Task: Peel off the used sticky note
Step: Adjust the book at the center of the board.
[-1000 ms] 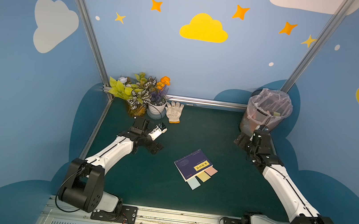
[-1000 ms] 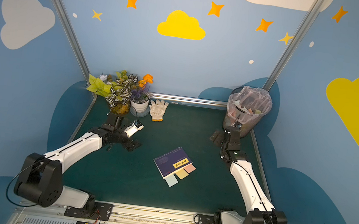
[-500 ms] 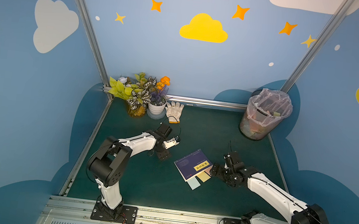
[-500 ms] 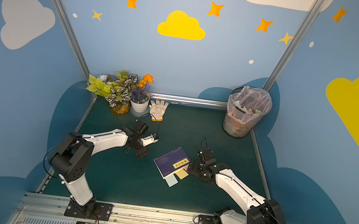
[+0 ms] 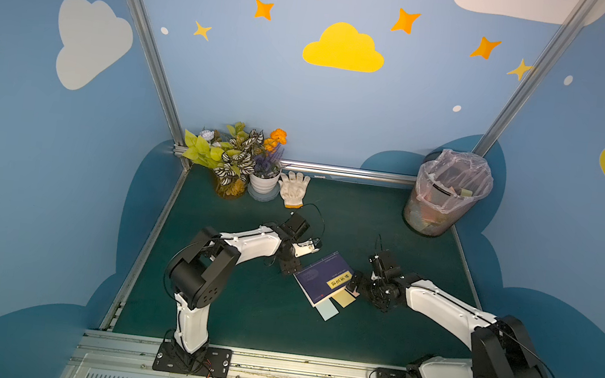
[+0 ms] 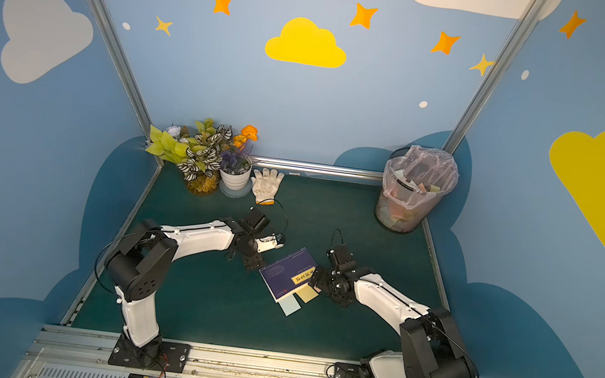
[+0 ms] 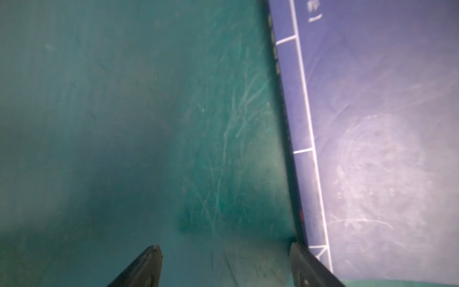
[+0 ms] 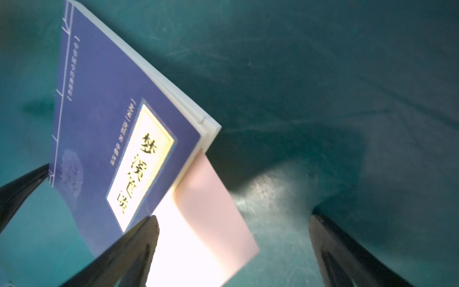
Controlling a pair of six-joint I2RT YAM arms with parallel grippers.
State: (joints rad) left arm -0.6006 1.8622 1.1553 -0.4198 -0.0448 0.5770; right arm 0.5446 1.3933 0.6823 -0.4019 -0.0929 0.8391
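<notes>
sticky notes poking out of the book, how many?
3, along one book edge: pink note at the corner, yellow note beside it, pale blue note last. More may hide inside.

One book [image 5: 315,276], three sticky notes [image 5: 343,300], one glove [image 5: 293,189], one bin [image 5: 444,203].

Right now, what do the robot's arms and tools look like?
The left arm and right arm have white links between bulky black joints, with a thin black cable looping at each wrist. The left tool and right tool each end in two dark tapering fingers.
</notes>
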